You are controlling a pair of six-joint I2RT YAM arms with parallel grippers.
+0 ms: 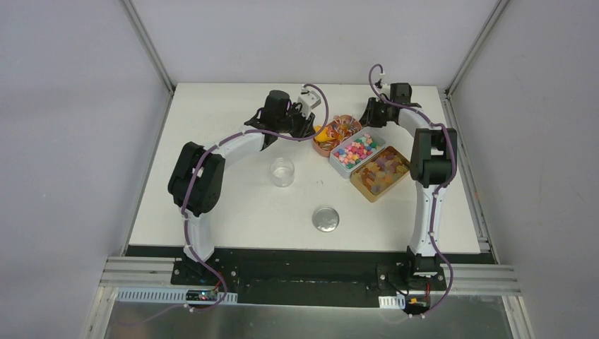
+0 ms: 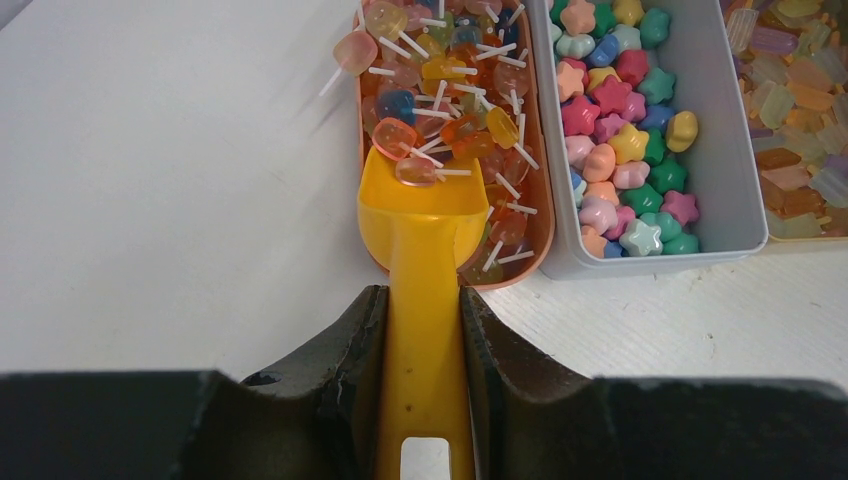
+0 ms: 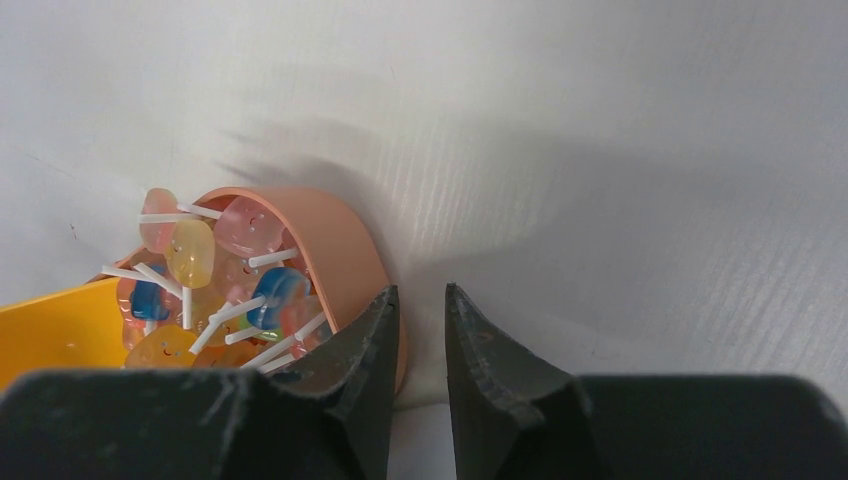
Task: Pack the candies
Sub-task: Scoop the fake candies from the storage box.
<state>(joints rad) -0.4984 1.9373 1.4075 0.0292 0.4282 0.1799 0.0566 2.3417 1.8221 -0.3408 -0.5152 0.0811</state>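
From where I stand, the candies (image 1: 360,150) sit in three open trays lined up side by side on the far right part of the bench (image 1: 233,212). The peach tray (image 2: 545,225) is heaped with little lollipops (image 2: 450,100) on white sticks. The grey tray (image 2: 722,150) beside it holds star-shaped sweets (image 2: 620,140) in pink, green, yellow and blue, and the last one holds amber gummy chunks (image 1: 381,171). The left end effector (image 2: 423,300) is clamped on the handle of a yellow-orange scoop (image 2: 420,215). The scoop's bowl rests in the near end of the peach tray with one lollipop lying on its lip. The right end effector (image 3: 420,300) is down at that tray's far end, its fingers (image 3: 365,345) only a narrow gap apart and gripping nothing. One of them is right against the rim (I cannot tell whether it actually touches). Nearer the arms, a clear cup (image 1: 282,171) stands upright on the bench, and a round silver lid (image 1: 325,219) lies flat a little closer in, apart from it.
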